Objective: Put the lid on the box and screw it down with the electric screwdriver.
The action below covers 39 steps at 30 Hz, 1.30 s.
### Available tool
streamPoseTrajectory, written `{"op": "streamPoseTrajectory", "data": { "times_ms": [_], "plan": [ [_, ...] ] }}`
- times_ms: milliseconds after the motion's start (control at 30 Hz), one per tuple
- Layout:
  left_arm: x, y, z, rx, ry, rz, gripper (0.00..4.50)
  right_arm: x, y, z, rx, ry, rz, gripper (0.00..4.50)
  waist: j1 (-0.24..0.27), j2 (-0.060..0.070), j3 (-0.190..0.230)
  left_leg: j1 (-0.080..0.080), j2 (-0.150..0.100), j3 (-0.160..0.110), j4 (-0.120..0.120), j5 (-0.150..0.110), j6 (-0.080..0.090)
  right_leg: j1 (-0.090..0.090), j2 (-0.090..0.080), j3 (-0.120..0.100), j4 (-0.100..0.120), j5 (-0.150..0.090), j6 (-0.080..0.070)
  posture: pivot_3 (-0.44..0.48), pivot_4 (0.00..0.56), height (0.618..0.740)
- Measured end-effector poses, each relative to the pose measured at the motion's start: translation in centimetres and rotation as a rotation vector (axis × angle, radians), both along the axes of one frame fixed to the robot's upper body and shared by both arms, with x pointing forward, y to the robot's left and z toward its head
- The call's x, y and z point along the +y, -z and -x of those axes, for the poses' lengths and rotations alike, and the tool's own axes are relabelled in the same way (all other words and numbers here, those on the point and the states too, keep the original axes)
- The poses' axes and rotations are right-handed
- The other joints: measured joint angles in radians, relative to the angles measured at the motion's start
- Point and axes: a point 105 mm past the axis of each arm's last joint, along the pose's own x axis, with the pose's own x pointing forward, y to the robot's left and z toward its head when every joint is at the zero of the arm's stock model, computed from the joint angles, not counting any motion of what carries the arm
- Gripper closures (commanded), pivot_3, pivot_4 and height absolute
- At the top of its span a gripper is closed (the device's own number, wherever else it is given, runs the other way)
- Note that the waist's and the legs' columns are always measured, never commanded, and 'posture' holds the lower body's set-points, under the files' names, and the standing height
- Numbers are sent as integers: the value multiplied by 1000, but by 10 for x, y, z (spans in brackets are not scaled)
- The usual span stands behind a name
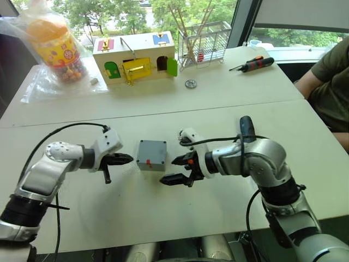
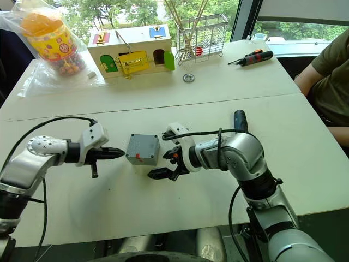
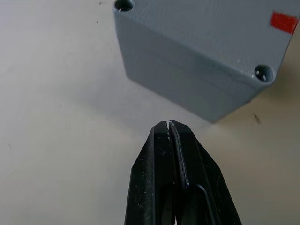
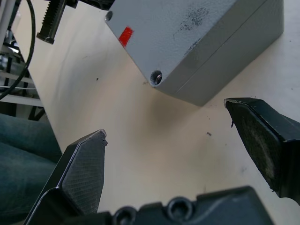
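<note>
Right gripper (image 1: 175,169) spread wide and empty, left gripper (image 1: 121,159) pinched closed on nothing, both flanking the box (image 1: 151,154) mid-bench (image 1: 163,218), its lid apparently seated, screw holes look empty; the electric screwdriver (image 1: 246,129) behind the right arm untouched, so screwing remains.

Probably a lab: 2 white tables (image 1: 229,103) by windows (image 1: 136,13).
</note>
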Motion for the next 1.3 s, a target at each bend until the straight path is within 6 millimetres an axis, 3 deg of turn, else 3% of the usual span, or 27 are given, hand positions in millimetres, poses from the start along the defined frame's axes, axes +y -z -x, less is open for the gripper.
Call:
{"op": "streamPoseTrajectory", "data": {
  "times_ms": [400, 467, 600, 733, 867, 1100, 1300],
  "plan": [
    [-24, 7, -35, -57, 66, -22, 4500, 33, 1, 25, 103, -82, -105, 30, 0, 0, 0, 0, -1, 0, 2, 0, 0, 0, 1, 0, 2, 0, 0, 0, 150, 740],
    [-26, 9, -39, -65, 77, -28, 4500, 30, -3, 25, 80, -77, -106, 30, -2, 0, 0, 0, -2, 0, 2, 0, 0, -1, 0, 0, 2, 0, 0, 0, 150, 740],
    [-22, 10, -40, -75, 84, -43, 4500, 1, -10, 9, -13, -18, -23, 30, -4, 0, 0, 0, -2, 0, 1, 0, 0, -1, 0, 0, 2, 0, 0, 0, 150, 740],
    [6, 8, -34, -62, 22, -76, 4500, -15, -24, 2, -111, -27, -1, 30, -19, 0, 0, 0, 0, 0, -1, 0, 0, -2, 0, 0, 2, 0, 0, 0, 150, 740],
    [26, 12, -8, 28, -28, -63, 4500, -13, -26, -6, -180, -32, 8, 30, -33, 0, 0, 0, 1, 0, -2, 0, 0, -3, 0, 0, 2, 0, 0, 0, 150, 740],
    [13, 18, 27, 139, -21, 4, 4500, 0, -9, -16, -213, -78, 29, 30, -17, 0, 0, 0, -1, 0, 1, 0, 0, -1, 0, 0, 2, 0, 0, 0, 150, 740],
    [-4, 14, 16, 81, -52, 73, 4500, 5, -5, -10, -201, -139, 24, 30, -2, 0, 0, 0, 0, 0, 1, 0, 0, -1, 0, -1, 2, 0, 0, 0, 150, 740]
  ]
}}
